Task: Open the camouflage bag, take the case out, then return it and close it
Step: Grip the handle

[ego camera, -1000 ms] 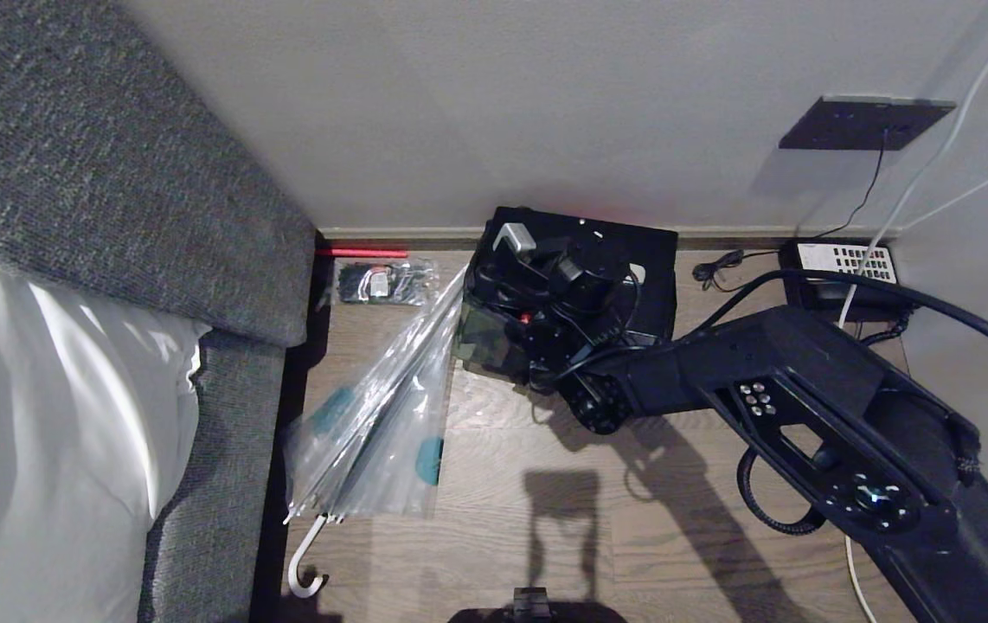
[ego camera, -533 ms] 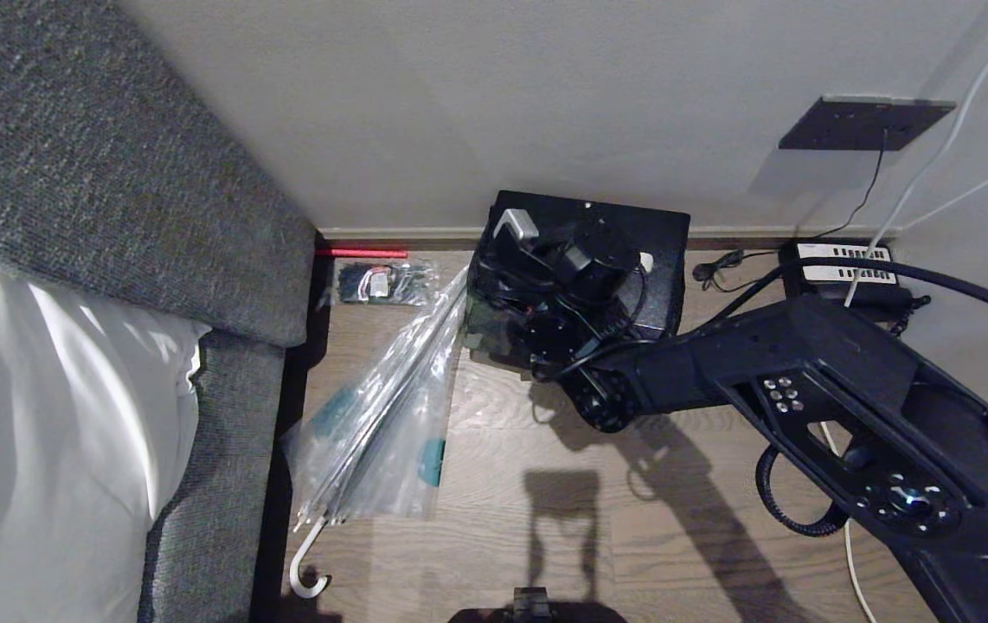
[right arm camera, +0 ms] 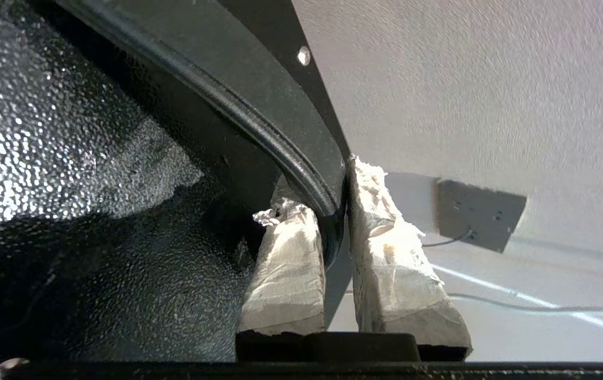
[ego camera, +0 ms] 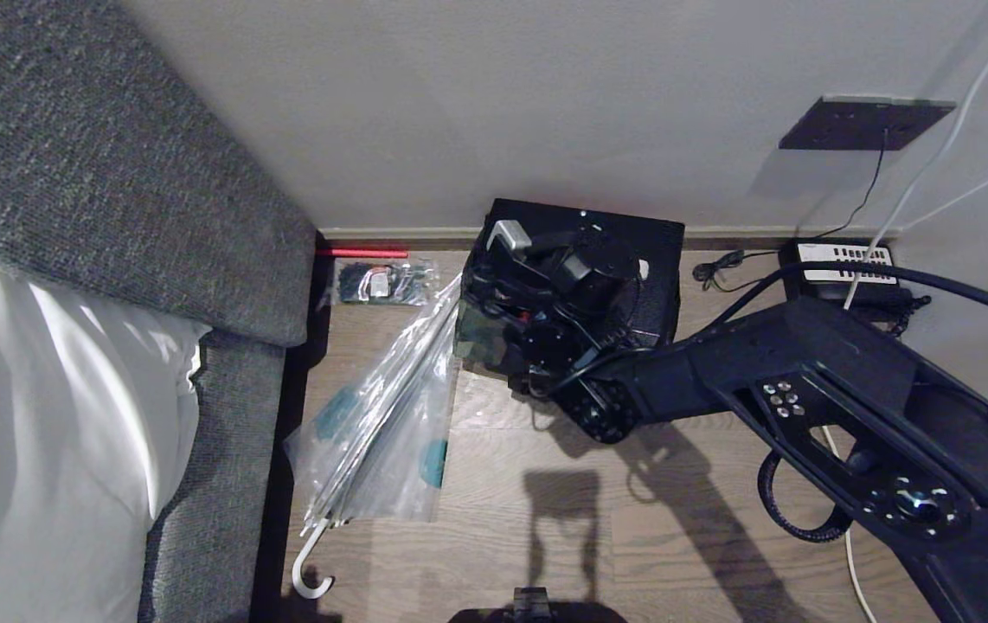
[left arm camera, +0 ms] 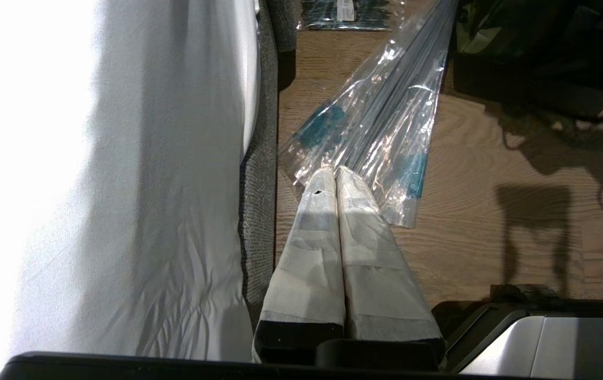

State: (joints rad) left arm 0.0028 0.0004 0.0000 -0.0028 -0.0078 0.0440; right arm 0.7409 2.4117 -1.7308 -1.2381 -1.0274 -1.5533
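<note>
The camouflage bag (ego camera: pixel 481 337) sits on the wooden floor against the wall, with its black flap (ego camera: pixel 654 251) raised. My right arm (ego camera: pixel 762 363) reaches over it from the right. The right gripper (right arm camera: pixel 333 195) is shut on the flap's black piped edge (right arm camera: pixel 280 137), one finger on each side. Beside that edge a glossy black dimpled surface (right arm camera: pixel 43 132) shows. The case is hidden. Parked low beside the bed, my left gripper (left arm camera: pixel 335 171) is shut and empty, and the bag (left arm camera: pixel 481 31) lies far ahead of it.
A clear plastic-wrapped umbrella (ego camera: pixel 381 407) lies on the floor left of the bag. A grey bed frame (ego camera: pixel 113 216) with white bedding (ego camera: pixel 44 433) fills the left. A small packet (ego camera: pixel 386 283), a phone (ego camera: pixel 844 264) with cables and a wall socket plate (ego camera: pixel 866 123) are nearby.
The right arm's elbow has shifted right and down. The bag's black flap, held by the right gripper, has risen slightly against the wall. The left arm has not moved.
</note>
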